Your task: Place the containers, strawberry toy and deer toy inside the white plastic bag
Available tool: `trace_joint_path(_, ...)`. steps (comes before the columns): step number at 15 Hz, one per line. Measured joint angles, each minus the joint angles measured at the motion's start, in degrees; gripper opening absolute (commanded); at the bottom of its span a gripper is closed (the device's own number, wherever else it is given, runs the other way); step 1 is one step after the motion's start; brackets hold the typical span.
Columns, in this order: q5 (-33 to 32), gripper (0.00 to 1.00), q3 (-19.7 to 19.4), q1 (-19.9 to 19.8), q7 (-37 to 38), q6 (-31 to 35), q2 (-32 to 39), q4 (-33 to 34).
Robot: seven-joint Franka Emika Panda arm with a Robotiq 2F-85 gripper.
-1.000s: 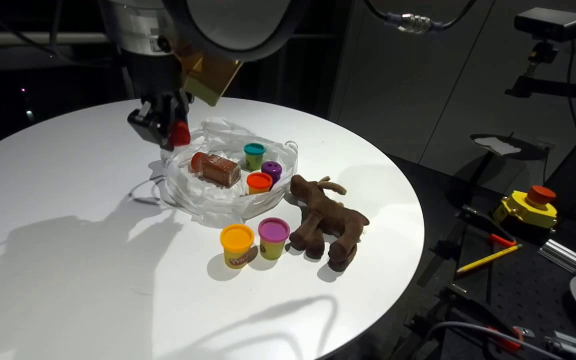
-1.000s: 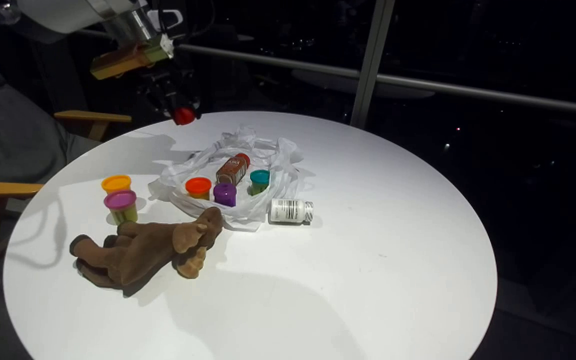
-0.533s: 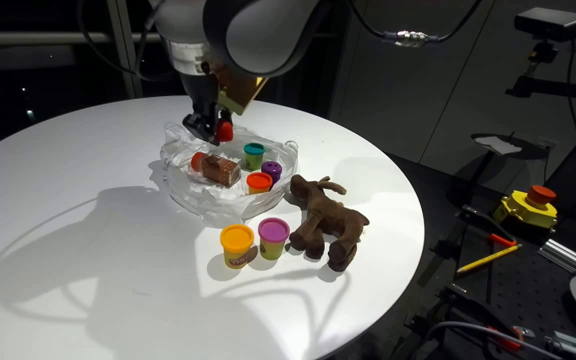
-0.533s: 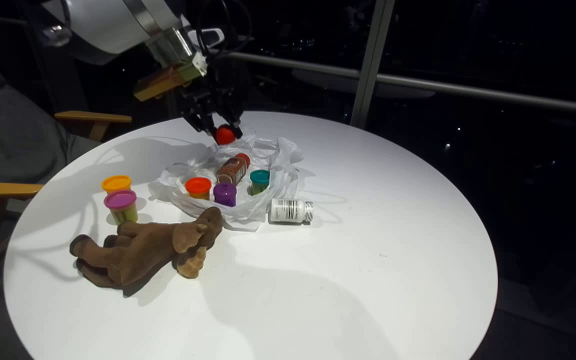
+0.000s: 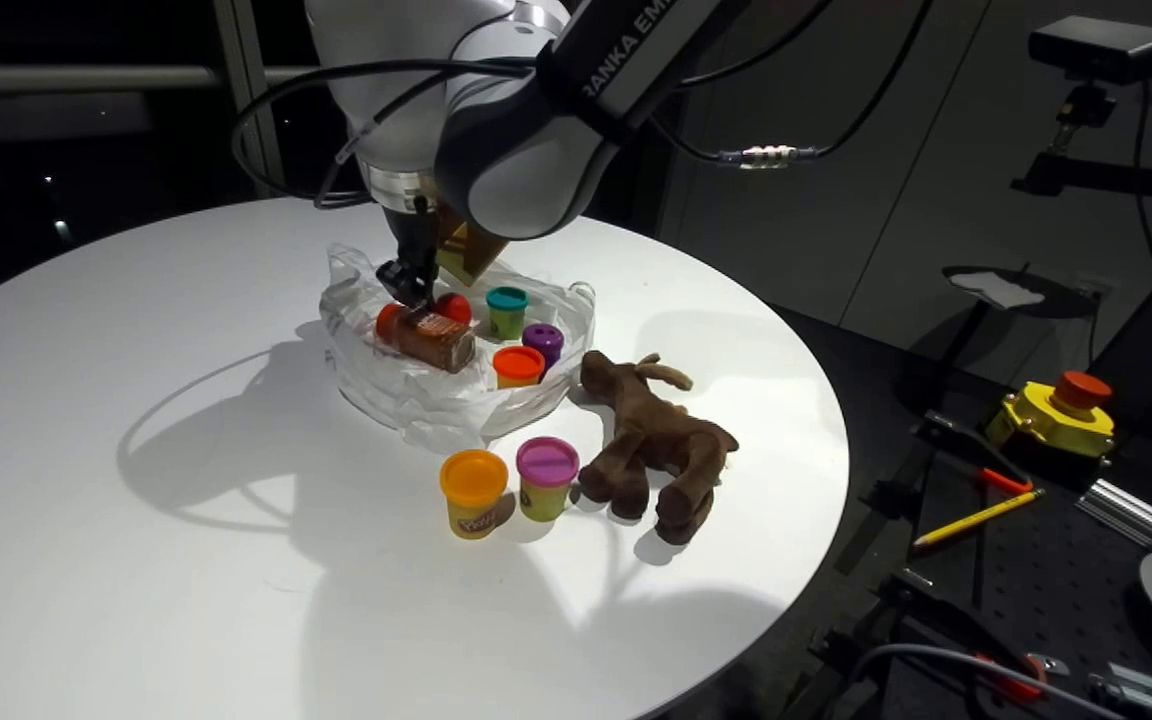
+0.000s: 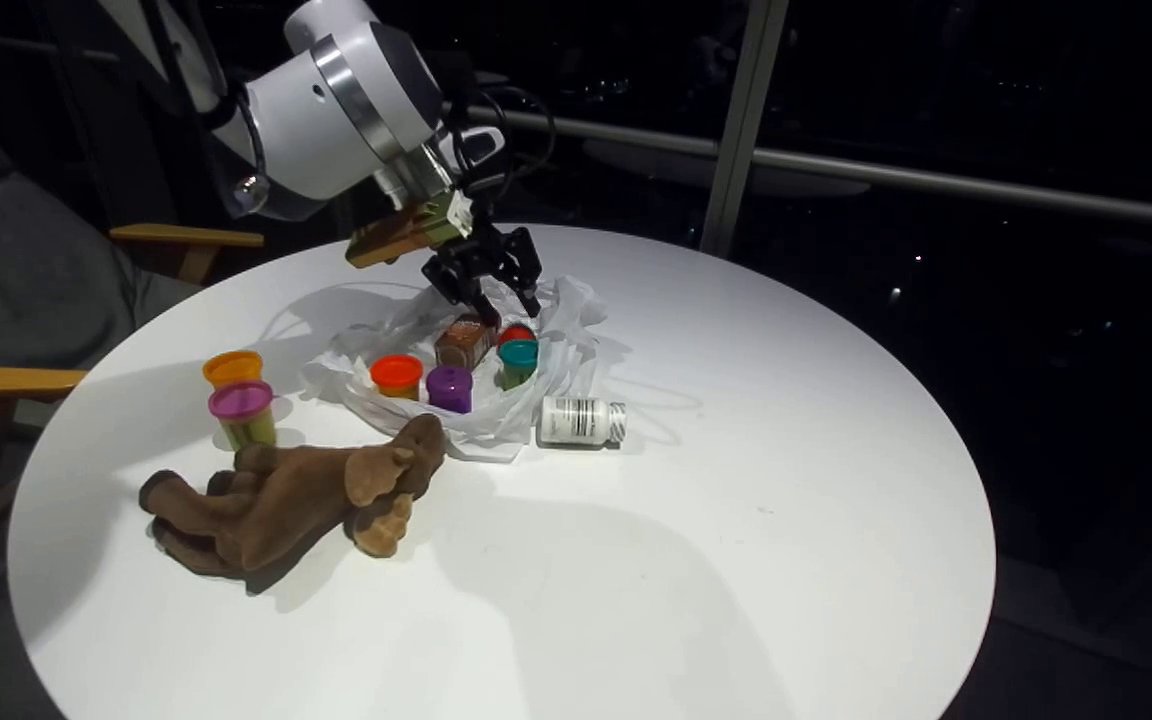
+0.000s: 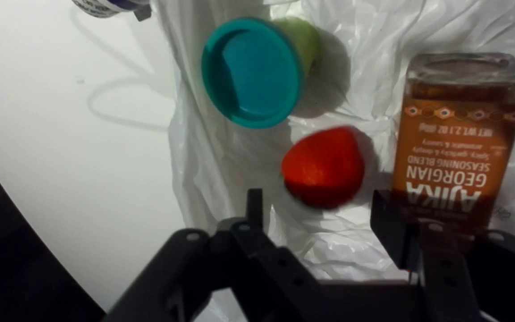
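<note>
The strawberry toy (image 7: 324, 167) lies inside the white plastic bag (image 5: 426, 425), beside a teal-lidded container (image 7: 253, 74). My gripper (image 7: 317, 201) stands open low over the bag, its fingertips on either side of the strawberry toy with gaps showing. A spice bottle (image 7: 452, 147) is partly covered by one finger in the wrist view; whether they touch I cannot tell. Purple (image 5: 543, 345) and red-lidded (image 5: 518, 366) containers also sit in the bag. Outside it stand a yellow container (image 5: 474, 492) and a pink-lidded container (image 5: 547, 477). The brown deer toy (image 6: 306, 500) lies beside the bag.
A white pill bottle (image 6: 581, 421) lies on its side against the bag's outer edge. All this is on a round white table (image 6: 736, 560). A wooden-armed chair (image 6: 6, 378) stands near the table's rim in an exterior view.
The gripper has travelled over the bag and come down into it with the strawberry toy, then opened. The toy is now loose in the bag. The spice bottle has shifted slightly.
</note>
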Motion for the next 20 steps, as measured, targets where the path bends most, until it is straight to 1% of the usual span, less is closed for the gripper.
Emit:
trace_joint_path(1, -0.39, 1.00, -0.35, 0.40, 0.63, 0.19, 0.04, 0.06)
trace_joint_path(5, -1.70, 1.00, -0.44, 3.29, 3.82, 0.22, -2.09, -1.61)
trace_joint_path(9, -2.01, 1.00, 0.83, 7.17, 6.67, -0.34, -8.79, -7.48)
trace_joint_path(11, -2.51, 1.00, 1.81, 8.35, 7.17, -1.28, -12.77, -10.43)
trace_joint_path(13, -2.52, 1.00, 4.15, 7.95, 6.46, -2.08, -16.49, -13.41)
trace_joint_path(15, -1.42, 1.00, 7.79, 6.15, 3.28, -2.26, -19.48, -16.68)
trace_joint_path(17, 1.86, 1.00, 12.11, 3.40, -2.11, -2.25, -21.30, -19.90)
trace_joint_path(20, 9.24, 1.00, 17.30, -0.21, -11.75, -1.99, -21.61, -23.51)
